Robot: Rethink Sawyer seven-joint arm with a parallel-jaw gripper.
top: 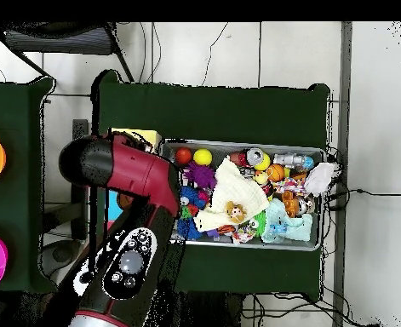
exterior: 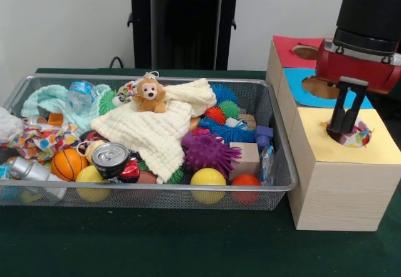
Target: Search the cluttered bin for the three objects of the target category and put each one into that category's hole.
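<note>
The wire mesh bin holds mixed clutter. A dotted cloth lies at its left end and a second dotted piece shows beside a toy monkey. My gripper stands upright over the ragged hole in the yellow top of the wood box. Its tips are down in the hole, shut on a third dotted cloth that bulges out at the hole's right. In the overhead view my arm hides the gripper and the hole; the bin lies to its right.
A cream waffle cloth covers the bin's middle, a mint cloth lies at the back left. Balls, a can, spiky toys and a bottle fill the rest. Blue-topped and red-topped boxes stand behind the yellow one.
</note>
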